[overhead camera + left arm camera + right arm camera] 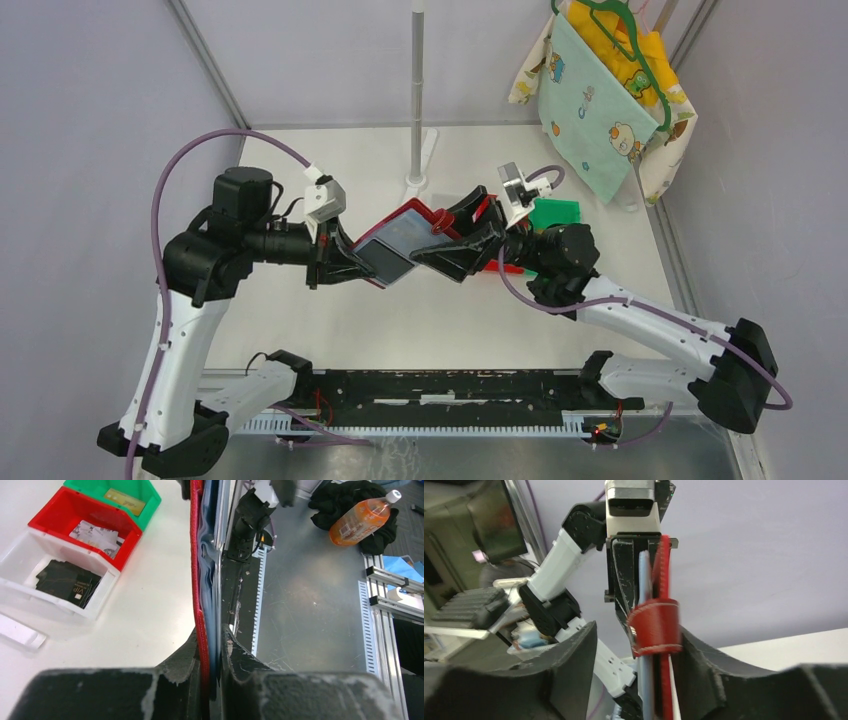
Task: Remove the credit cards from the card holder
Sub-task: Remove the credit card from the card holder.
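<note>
The red card holder (405,232) hangs in the air over the middle of the table, held between both arms. My left gripper (362,262) is shut on its lower left end. In the left wrist view the holder (198,580) runs edge-on out of the left gripper (210,637), red skin on the left, grey-blue layers (212,570) against it. I cannot tell credit cards from pocket panels there. My right gripper (447,235) is open around the other end. In the right wrist view the holder's red strap (659,625) lies against the right finger (704,660), with the left finger well apart.
A green bin (135,495) with a tan card, a red bin (82,525) with pale cards and a white bin (60,580) with black cards stand in a row behind the right arm. A pole stand (417,100) and hanging cloths (600,90) are at the back.
</note>
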Controlling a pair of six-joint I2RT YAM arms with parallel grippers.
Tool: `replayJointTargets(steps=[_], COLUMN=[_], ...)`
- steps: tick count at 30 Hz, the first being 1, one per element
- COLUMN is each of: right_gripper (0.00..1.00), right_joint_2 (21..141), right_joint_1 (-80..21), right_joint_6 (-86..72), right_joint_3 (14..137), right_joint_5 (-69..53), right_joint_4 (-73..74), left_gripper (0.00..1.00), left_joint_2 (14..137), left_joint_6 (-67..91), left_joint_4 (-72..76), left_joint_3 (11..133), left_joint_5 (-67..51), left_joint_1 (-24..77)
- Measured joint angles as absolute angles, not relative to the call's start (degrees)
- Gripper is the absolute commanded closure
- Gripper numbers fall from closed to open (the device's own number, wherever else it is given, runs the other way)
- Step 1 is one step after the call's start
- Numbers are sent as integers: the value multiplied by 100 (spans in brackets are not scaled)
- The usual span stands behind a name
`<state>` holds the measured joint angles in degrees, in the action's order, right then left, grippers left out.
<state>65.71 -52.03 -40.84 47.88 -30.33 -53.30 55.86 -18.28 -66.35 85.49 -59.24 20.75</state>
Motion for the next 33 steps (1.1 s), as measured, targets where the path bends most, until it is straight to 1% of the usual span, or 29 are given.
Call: replayJointTargets(steps=[1, 3, 9, 13, 17, 18, 19, 21, 24, 25, 27, 29, 33], right_gripper=[33, 34, 42, 58, 82, 89, 98, 100, 100, 100, 100, 100, 100], right_joint_2=[6482, 6370, 6646, 6884, 7133, 7172, 7218, 7277, 7299, 7297, 7260, 7155, 6943], right_joint_1=[-5205, -5205, -5124, -5083, -5072, -5072, -5054, -5033, -5028, -5026, -5017, -4971, -4897], right_joint_6=[-3900, -3505, -2349, -1833, -1516, -1476, -1457, -1461, -1658, -1776, -2117, -2628, -3404], right_joint_3=[4792, 4932, 6090, 6593, 6958, 6997, 7041, 7081, 7059, 7008, 6777, 6348, 5658], right_joint_5=[-3030, -3074, -3542, -3872, -4241, -4294, -4353, -4421, -4427, -4407, -4327, -4189, -3846], right_joint_4=[-5137, -4611, -2661, -1769, -1125, -1066, -1004, -972, -1076, -1208, -1737, -2440, -3544], left_gripper=[98, 98, 98, 98, 98, 95, 85, 66, 53, 51, 49, 49, 49], left_joint_2=[5612, 5688, 6053, 6112, 6108, 6110, 6112, 6112, 6112, 6106, 6062, 5933, 5417], left_joint_6=[-1828, -1841, -2156, -2357, -2515, -2552, -2593, -2655, -2661, -2655, -2593, -2388, -1608], left_joint_4=[-6639, -6700, -7109, -7367, -7609, -7682, -7771, -7870, -7848, -7765, -7561, -7194, -6265], left_joint_3=[8549, 8549, 8785, 8919, 8943, 8945, 8945, 8947, 8965, 8967, 8958, 8849, 8241], left_joint_5=[-5865, -5743, -5435, -5325, -5253, -5247, -5240, -5240, -5269, -5290, -5332, -5446, -5763], left_joint_1=[2075, 2075, 2073, 2071, 2071, 2069, 2069, 2071, 2071, 2075, 2075, 2075, 2075])
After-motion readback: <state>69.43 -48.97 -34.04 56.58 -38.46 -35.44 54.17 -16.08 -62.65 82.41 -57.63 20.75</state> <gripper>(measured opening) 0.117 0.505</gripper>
